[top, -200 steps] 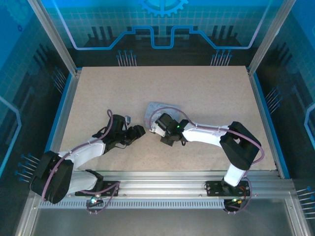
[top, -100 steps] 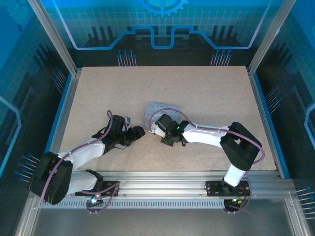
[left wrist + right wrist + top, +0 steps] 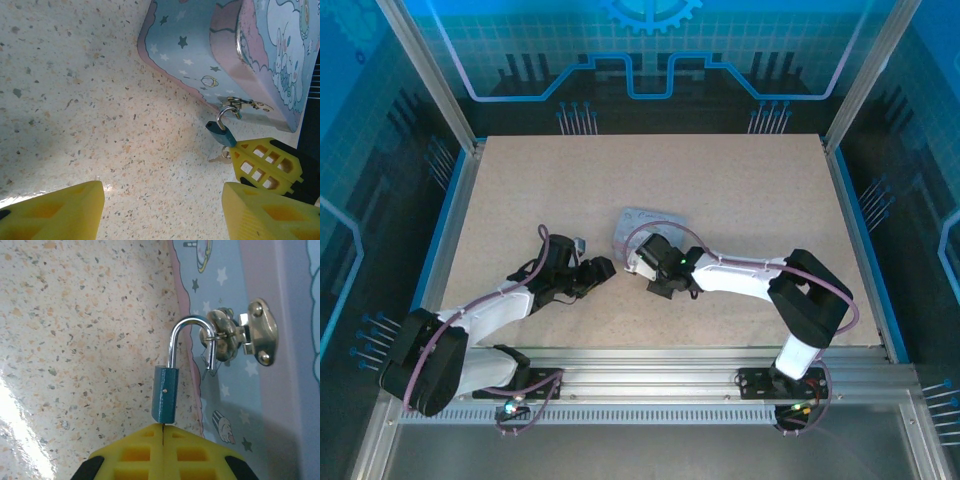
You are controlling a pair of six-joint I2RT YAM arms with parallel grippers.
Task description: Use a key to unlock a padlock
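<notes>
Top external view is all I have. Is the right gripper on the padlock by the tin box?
Observer: Yes. In the right wrist view the right gripper is shut, with its yellow fingertips right up against the bottom of the small teal metal padlock.
Operator: Shackle out yet?
Observer: Looks so. One leg of the silver shackle sits in the body. The other hangs free, hooked through the metal hasp of the pale blue cartoon tin box.
Operator: Left gripper?
Observer: The left gripper is open and holds nothing. It hovers over the bare speckled table, short of the box.
</notes>
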